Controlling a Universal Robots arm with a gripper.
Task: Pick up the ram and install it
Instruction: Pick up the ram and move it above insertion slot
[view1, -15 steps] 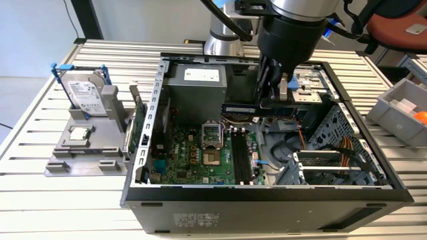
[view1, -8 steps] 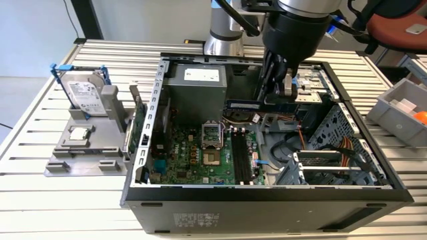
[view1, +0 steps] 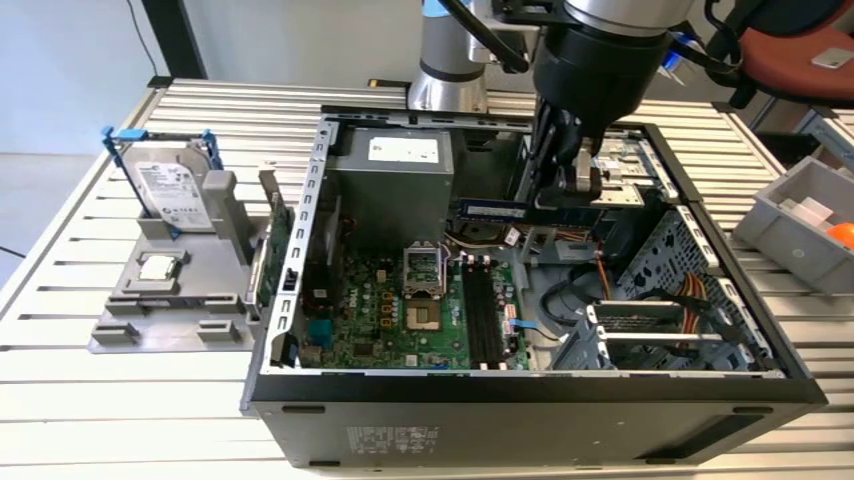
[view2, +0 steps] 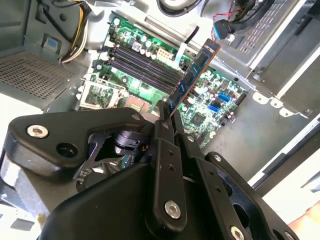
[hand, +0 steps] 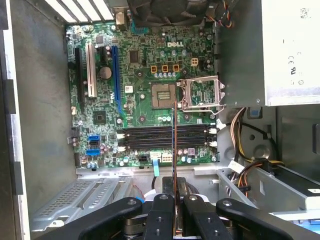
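Exterior view: has the gripper (view1: 561, 203) got the ram (view1: 497, 208)?

Yes. Its fingers are closed on the stick near its middle. The rest juts toward the exterior view's left and right, up over the open case (view1: 534, 405) and well clear of the board (view1: 400, 310).

And the wrist views?

In the second wrist view the ram (view2: 194, 72) reaches out past the fingertips, over the slots (view2: 145, 62). In the first wrist view it is edge-on and lies across the slots (hand: 165, 136), not along them.

So how is this step done well?

My judgement: bring the stick parallel to a free slot, hold it level, match the notch and press evenly on both ends. The latches are probably open, but I can't tell from here.

Is the grip sound?

It looks square, but it holds it near the middle only, so I'd say tilt is the risk.
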